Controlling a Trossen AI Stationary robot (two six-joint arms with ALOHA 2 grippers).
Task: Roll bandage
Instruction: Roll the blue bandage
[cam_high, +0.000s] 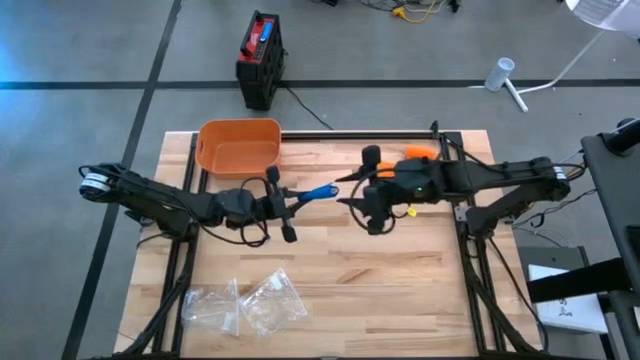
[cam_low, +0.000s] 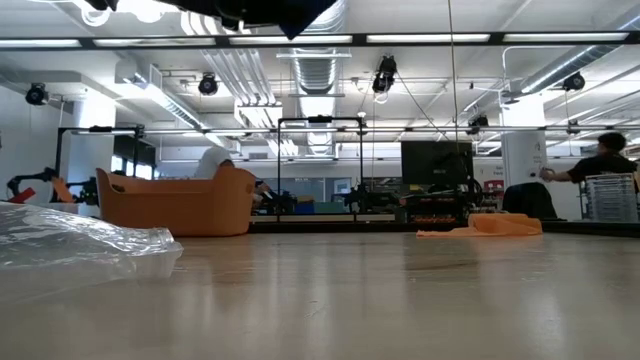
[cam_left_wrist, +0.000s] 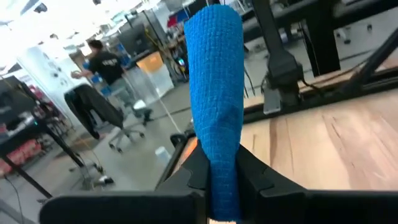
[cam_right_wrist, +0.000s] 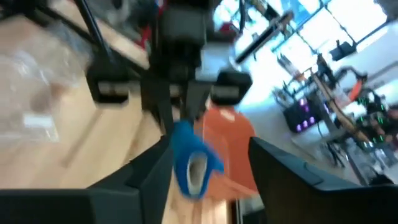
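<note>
- Blue bandage (cam_left_wrist: 214, 106) is pinched between the left gripper (cam_left_wrist: 221, 177) fingers, which are shut tight on its lower end; the free length sticks out past the fingertips.
- High view: left gripper (cam_high: 290, 205) sits near table centre, with the bandage (cam_high: 320, 192) reaching toward the right gripper (cam_high: 362, 205), both above the table surface.
- Right gripper (cam_right_wrist: 208, 165) stands with fingers wide apart; the rolled end of the bandage (cam_right_wrist: 191, 158) sits between them, and contact with either finger cannot be told.
- Wooden table (cam_high: 400, 290) is pale planks on a dark frame. An orange basket (cam_high: 238, 146) stands at the far left part, just beyond the left arm.
- Orange cloth (cam_high: 418, 152) lies at the far edge behind the right arm.
- Clear plastic bags (cam_high: 245, 305) lie crumpled near the front left edge, well apart from both grippers.
- Low view shows what the overhead one lacks: the basket (cam_low: 178, 203) in profile, the cloth (cam_low: 490, 226) as a low heap, a plastic bag (cam_low: 70, 245) close at left, and a large workshop room behind with ceiling lights and a person (cam_low: 600, 160) far right. Neither gripper nor bandage is plain in it.
- Left wrist view shows a person in dark clothes (cam_left_wrist: 106, 62) by an office chair (cam_left_wrist: 102, 115) beyond the table.
- Floor beyond the far edge carries a black and red case (cam_high: 260, 60).
- Front centre and front right of the tabletop are bare wood; the arms' frames flank both side edges.
</note>
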